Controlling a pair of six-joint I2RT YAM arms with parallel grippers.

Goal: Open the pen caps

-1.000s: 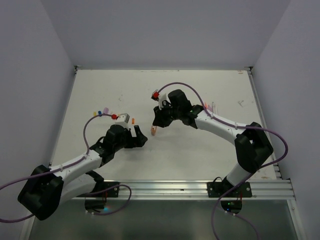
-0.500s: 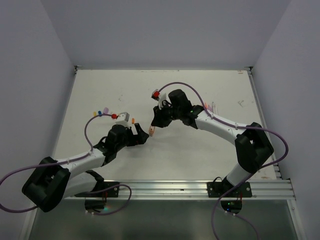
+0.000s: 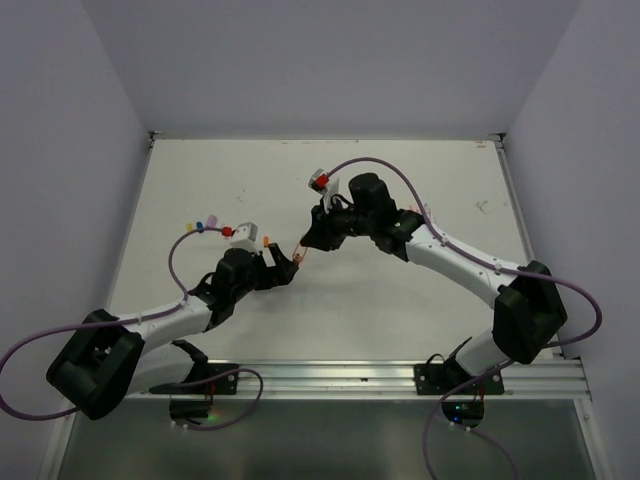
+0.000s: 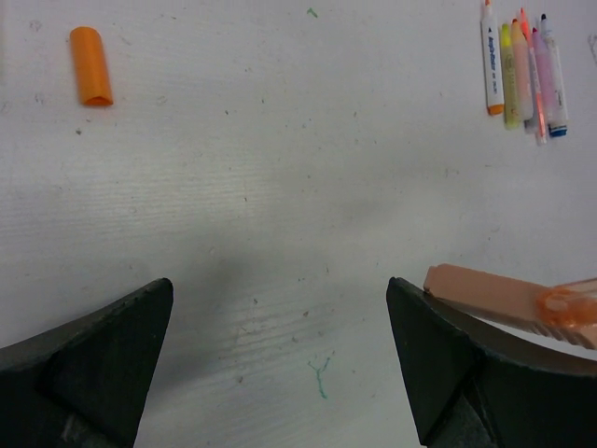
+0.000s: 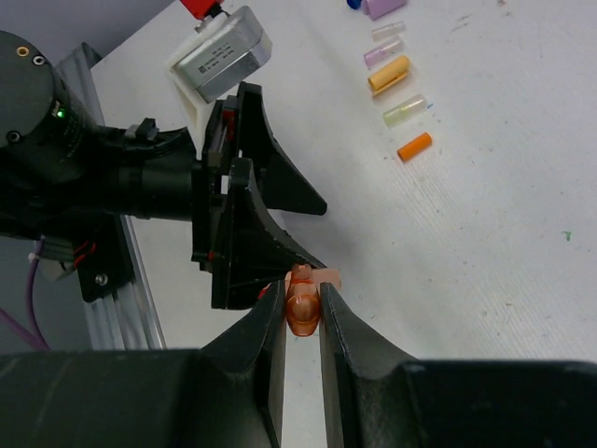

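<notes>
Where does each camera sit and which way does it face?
Top external: above, behind the bases, looking down on the table; both arms show.
Left wrist: on the left arm, facing the tabletop; the open left gripper frames it.
Right wrist: on the right arm, facing the left arm; the right gripper pinches a peach pen.
Shared: both wrist views show that pen.

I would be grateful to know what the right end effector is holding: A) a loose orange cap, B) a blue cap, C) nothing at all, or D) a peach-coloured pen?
D: in the right wrist view the right end effector is shut on the peach-coloured pen, while the left end effector stands open beside it.
</notes>
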